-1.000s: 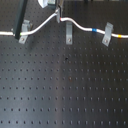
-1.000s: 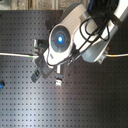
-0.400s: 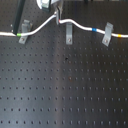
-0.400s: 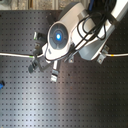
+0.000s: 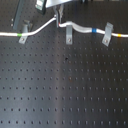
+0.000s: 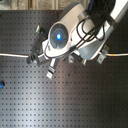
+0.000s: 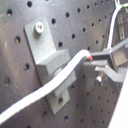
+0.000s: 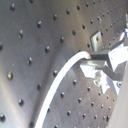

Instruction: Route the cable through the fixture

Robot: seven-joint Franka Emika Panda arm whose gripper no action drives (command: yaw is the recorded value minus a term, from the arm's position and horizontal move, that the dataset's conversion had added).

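Near the edge of the bench (image 5: pixel 65 90) at the first exterior view's top, the white cord (image 5: pixel 40 29) ran from one side to the other. It came in at the first exterior view's left and wore a green band (image 5: pixel 20 35). It passed a slanted clip (image 5: pixel 23 30) there. Then it climbed into a hump up to the claw (image 5: pixel 59 19).

The claw was clamped on the cord at the top of that hump. In the first wrist view the claw (image 7: pixel 97 62) had its dark fingers (image 7: pixel 117 55) pressed on the cord (image 7: pixel 70 70). In the second wrist view the cord (image 8: pixel 65 75) also ended between the tips of the claw (image 8: pixel 95 62).

Past the claw, the cord dipped and ran just by the top end of the narrow upright clip (image 5: pixel 69 35). I could not tell if it sat inside that clip. After that it wore a blue band (image 5: pixel 95 30), passed another slanted clip (image 5: pixel 106 34), and wore a yellow band (image 5: pixel 120 36).

In the first wrist view the cord lay across the notch of a grey clip (image 7: pixel 47 47). I could not tell which clip that was.

In the second exterior view the big white arm (image 6: pixel 75 35) with a blue light (image 6: pixel 60 36) hid the claw. The cord (image 6: pixel 15 55) showed on both sides of it.
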